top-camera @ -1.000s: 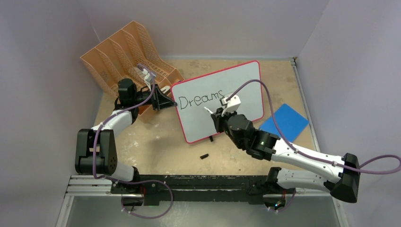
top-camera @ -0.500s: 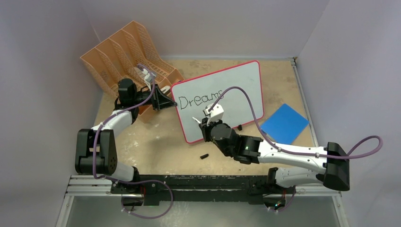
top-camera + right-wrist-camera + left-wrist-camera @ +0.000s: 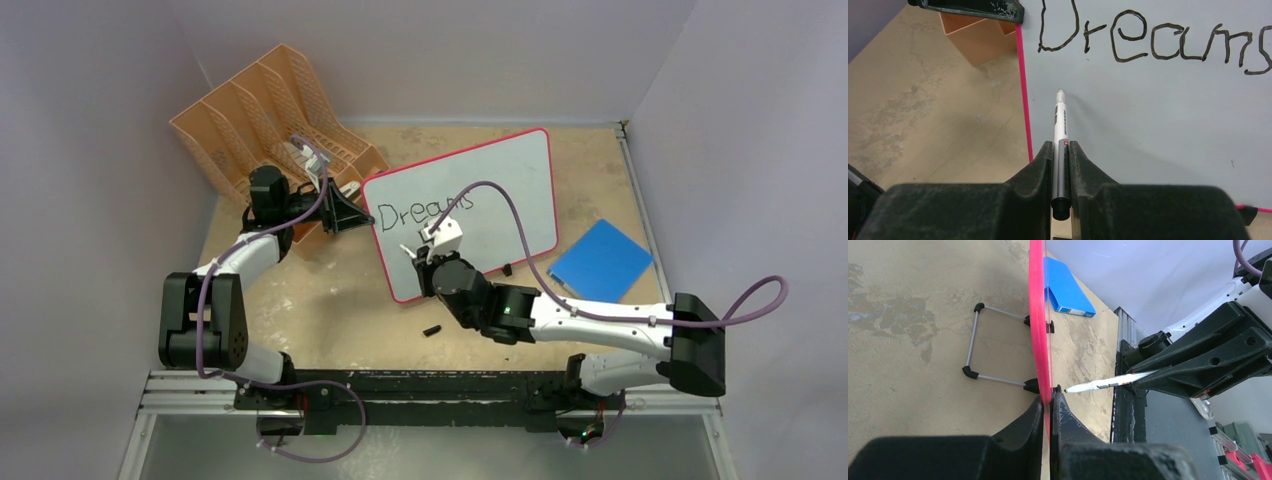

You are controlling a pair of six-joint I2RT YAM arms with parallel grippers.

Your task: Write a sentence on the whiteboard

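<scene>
The whiteboard (image 3: pixel 510 180), white with a red-pink frame, stands tilted on the table. One black word of the sentence, "Dreams" (image 3: pixel 420 212), runs along its upper part. My left gripper (image 3: pixel 362 213) is shut on the board's left edge, and the left wrist view shows the frame (image 3: pixel 1037 315) pinched between the fingers (image 3: pixel 1047 397). My right gripper (image 3: pixel 1061 147) is shut on a white and grey marker (image 3: pixel 1060 120). Its tip points at blank board (image 3: pixel 1158 115) under the "D", near the left frame. Whether the tip touches the board I cannot tell.
An orange file rack (image 3: pixel 270 110) stands behind my left arm. A blue square pad (image 3: pixel 602 258) lies right of the board. A small black cap (image 3: pixel 432 329) lies on the table in front of the board. A wire stand (image 3: pixel 973 342) props the board from behind.
My right arm has carried the marker left and down, from below the middle of "Dreams" to the blank area below its first letter. The left arm has not moved.
</scene>
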